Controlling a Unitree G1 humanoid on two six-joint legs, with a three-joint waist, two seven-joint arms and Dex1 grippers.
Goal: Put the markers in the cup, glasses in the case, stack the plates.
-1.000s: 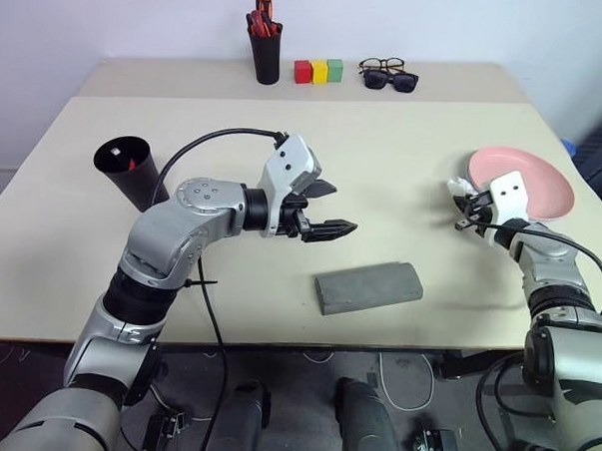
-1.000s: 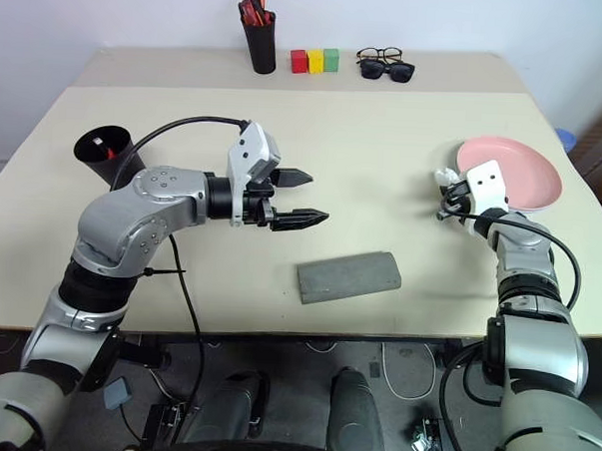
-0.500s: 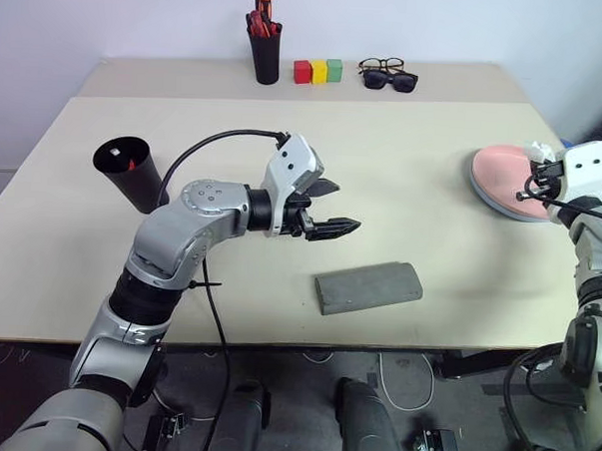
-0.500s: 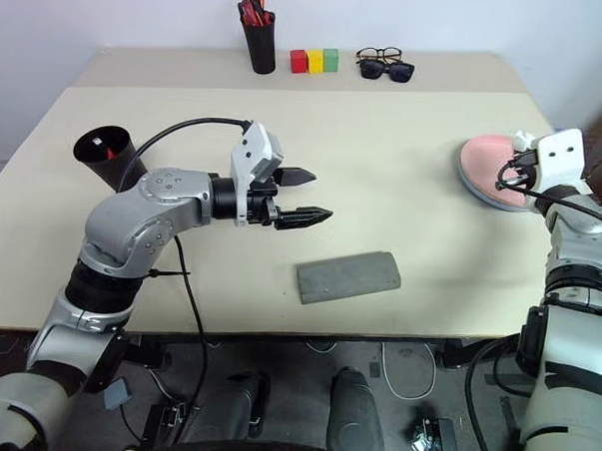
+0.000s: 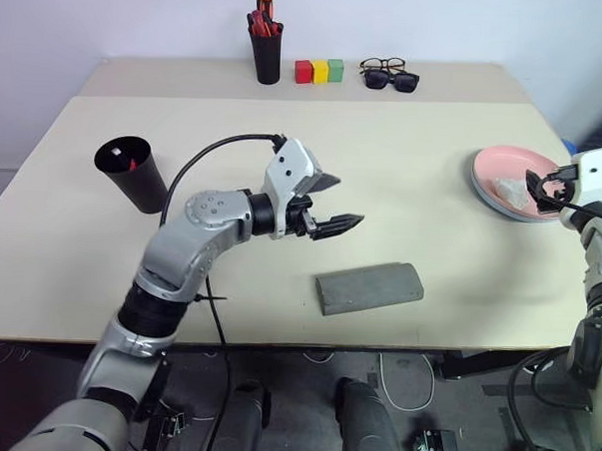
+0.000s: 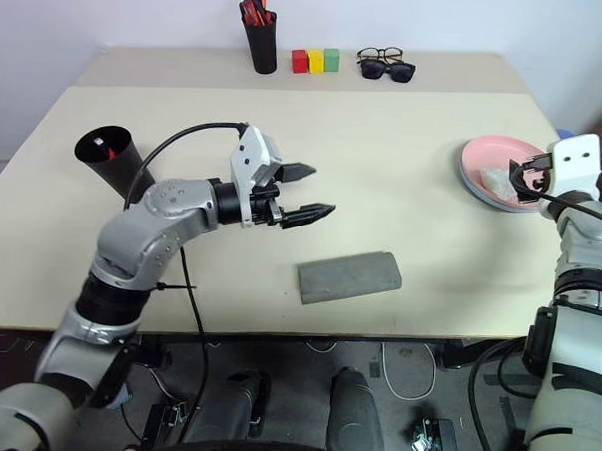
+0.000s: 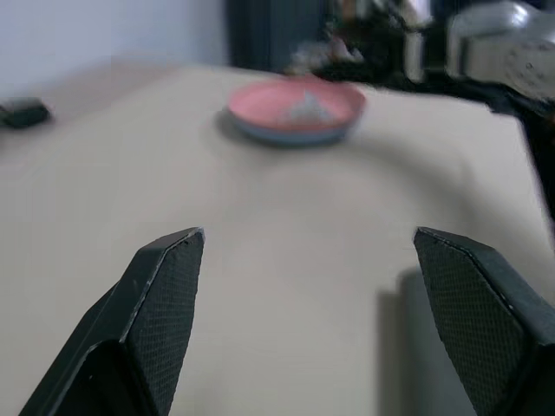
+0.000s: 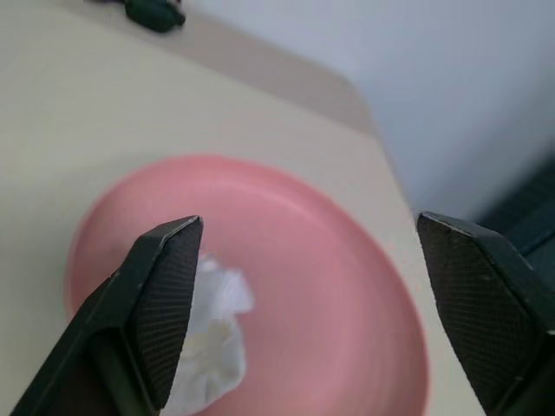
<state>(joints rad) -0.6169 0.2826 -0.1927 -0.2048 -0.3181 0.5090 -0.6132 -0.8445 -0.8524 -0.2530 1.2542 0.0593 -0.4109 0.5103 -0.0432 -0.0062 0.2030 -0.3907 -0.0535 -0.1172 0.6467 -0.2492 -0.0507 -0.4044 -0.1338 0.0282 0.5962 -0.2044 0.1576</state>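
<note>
Two plates sat stacked at the table's right edge, the pink plate (image 5: 518,175) on top of the blue plate (image 5: 502,206), of which only a thin rim showed beneath. A crumpled white scrap (image 8: 212,342) lay in the pink plate. The right gripper (image 8: 312,295) hovered just over the near side of that stack, its fingers spread wide apart and holding nothing, with the white scrap close under its left finger (image 8: 160,295).

The left gripper (image 5: 334,209) hung above the middle of the table (image 5: 404,150), pointing toward the plates, its fingers also spread wide and empty. The plates stood well apart from it, straight ahead along its fingers. The grey case (image 5: 368,286) lay shut on the table just below and in front of this gripper, nearer the robot. The black cup (image 5: 130,172) stood well behind the left gripper, by that arm's elbow side, with a red marker (image 5: 132,163) and a white marker (image 5: 112,154) showing inside its mouth.

Along the far edge of the table, well beyond both grippers, stood a black pen holder (image 5: 266,44) full of red pens, three small blocks (image 5: 319,70) in red, yellow and green, and two pairs of spectacles (image 5: 390,75) side by side.
</note>
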